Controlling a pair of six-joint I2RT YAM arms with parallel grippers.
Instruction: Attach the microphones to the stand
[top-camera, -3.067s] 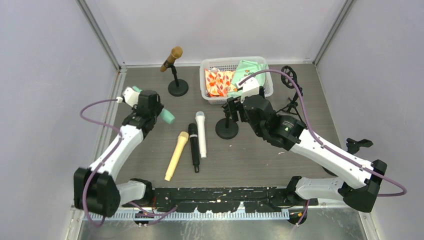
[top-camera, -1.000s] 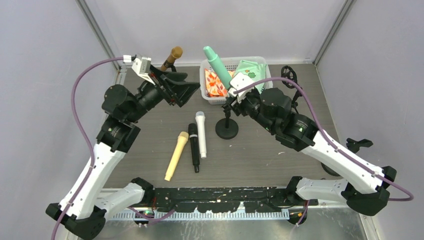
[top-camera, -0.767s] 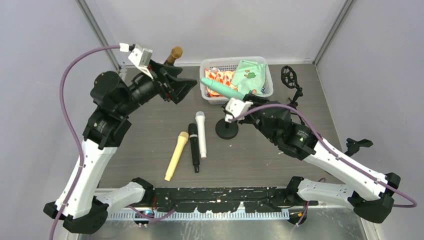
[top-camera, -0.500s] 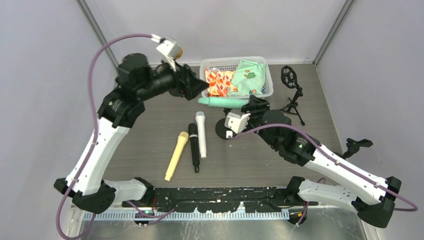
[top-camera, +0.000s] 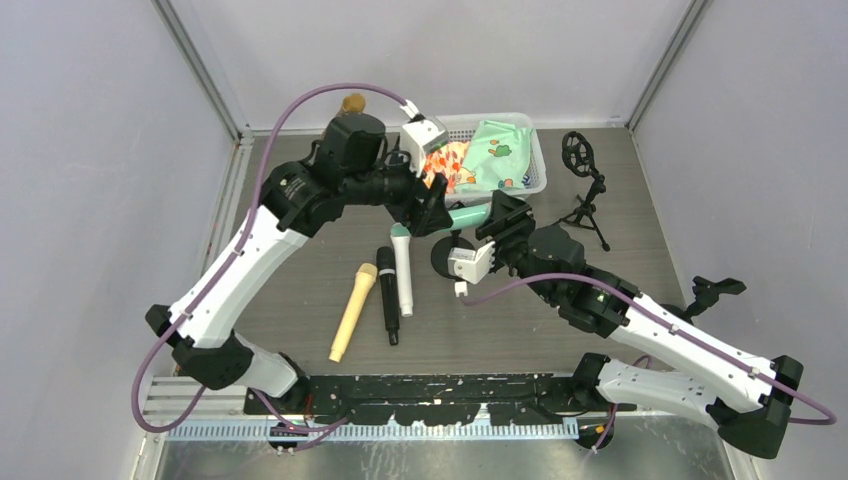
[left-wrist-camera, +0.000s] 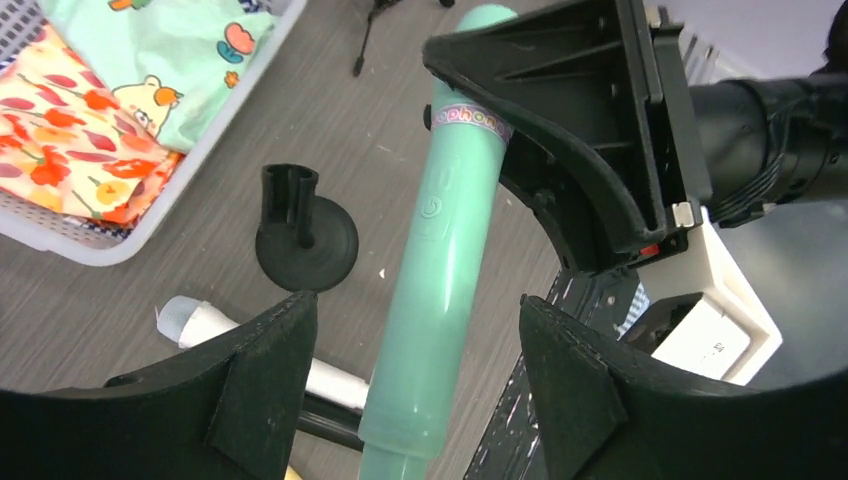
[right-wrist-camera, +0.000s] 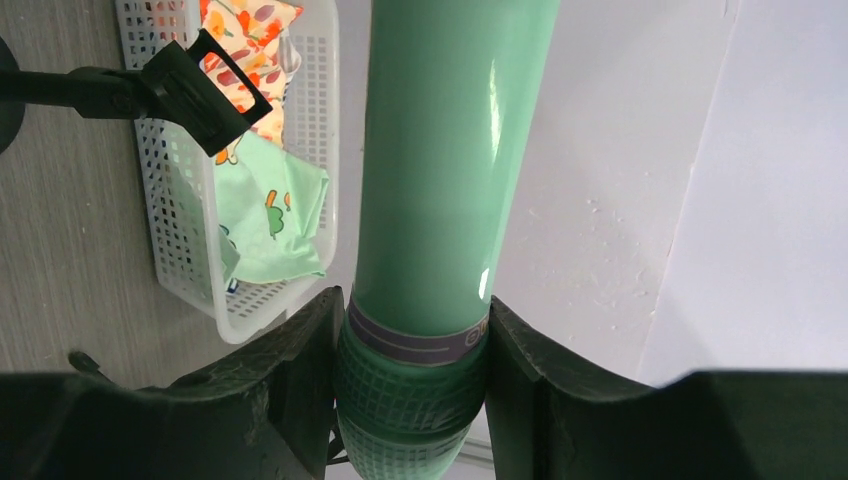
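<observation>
My right gripper (top-camera: 497, 222) is shut on the grille head of the mint green microphone (top-camera: 468, 216), holding it level above the table, handle pointing left. My left gripper (top-camera: 432, 210) stands open around that handle (left-wrist-camera: 432, 250), a gap on each side. Below them is the black stand (left-wrist-camera: 300, 228) with a round base and an upright clip. In the right wrist view the fingers (right-wrist-camera: 300, 380) press the mesh head (right-wrist-camera: 410, 400). The white (top-camera: 401, 270), black (top-camera: 388, 296) and pale yellow (top-camera: 351, 312) microphones lie on the table. The brown-gold one (top-camera: 352, 101) peeks out behind my left arm.
A white basket (top-camera: 532, 160) with patterned cloths stands at the back, close behind both grippers. A small black tripod stand (top-camera: 584, 190) is at the back right. A black clamp (top-camera: 715, 290) sits at the right edge. Grey walls close in on three sides.
My left arm has swung from the back left to the centre, bringing its open jaws around the mint microphone's handle. The right arm has turned the microphone so that its handle points left.
</observation>
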